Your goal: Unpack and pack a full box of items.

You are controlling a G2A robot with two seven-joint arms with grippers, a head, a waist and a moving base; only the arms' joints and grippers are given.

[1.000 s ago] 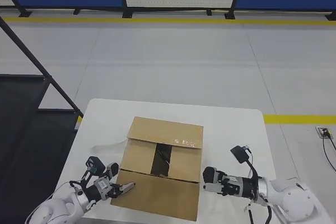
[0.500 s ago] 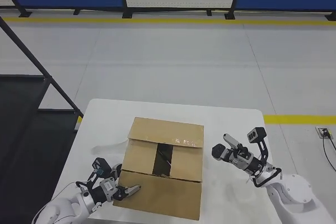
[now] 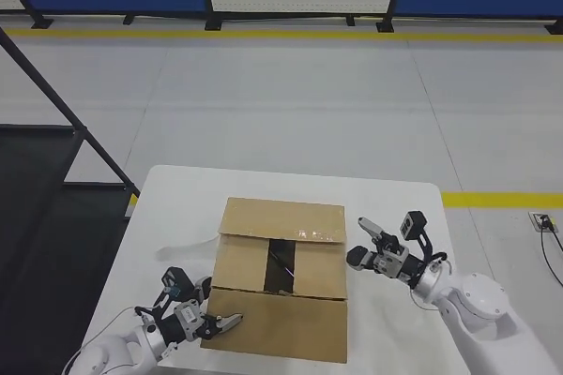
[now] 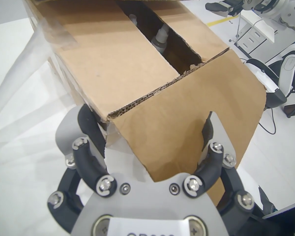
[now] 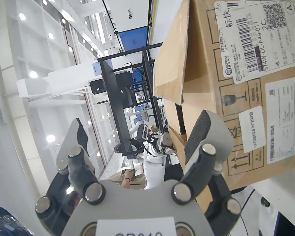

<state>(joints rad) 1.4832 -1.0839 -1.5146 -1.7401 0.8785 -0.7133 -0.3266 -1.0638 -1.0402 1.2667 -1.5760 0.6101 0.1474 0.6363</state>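
Hiding most contents, box flaps.

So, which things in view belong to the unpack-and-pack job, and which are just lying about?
Job:
- brown cardboard box, top flaps partly open
- pale bottle-like item seen through the top gap
- left gripper, open at the near flap
- right gripper, open beside the box's labelled side

Just there:
- white table
- black metal frame
- yellow floor line
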